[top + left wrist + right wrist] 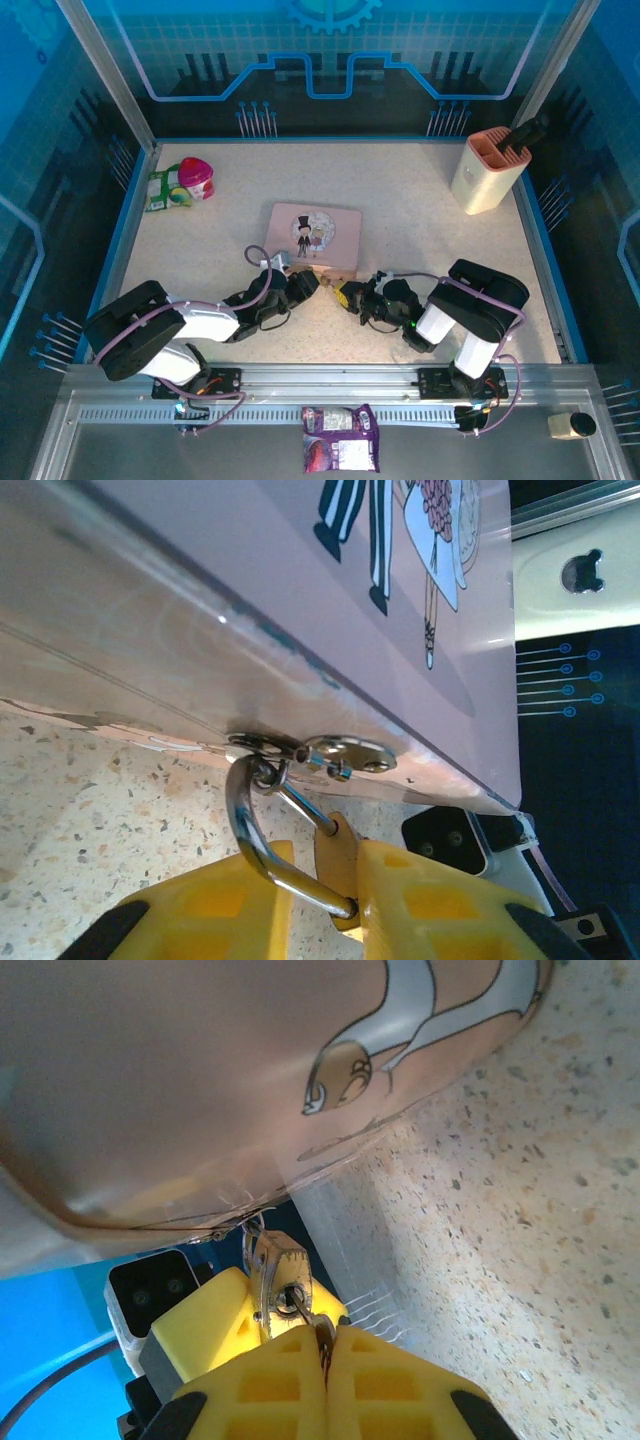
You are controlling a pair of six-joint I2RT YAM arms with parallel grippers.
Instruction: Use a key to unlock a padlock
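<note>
Near ledge, in front of my bases: 1 purple foil snack pouch, and 1 small pale cylinder well off to the right.

Mid speckled beige tabletop: my 2 claws meet tip to tip at the near edge of the tin.

Right claw: both yellow fingers clenched together, grasping 1 small silver key. The key's blade sits in the keyway of 1 tiny brass-bodied padlock.

Left claw: its 2 yellow fingers flank the brass body. They stand slack.

The thin silver U-shaped shackle runs through the ring of the metal hasp on 1 pink rectangular tin with a cartoon couple on its lid.

Far left: 1 pink tub, with 1 green packet touching it.

Far right: 1 cream slotted holder, with 1 dark handle standing in it.
</note>
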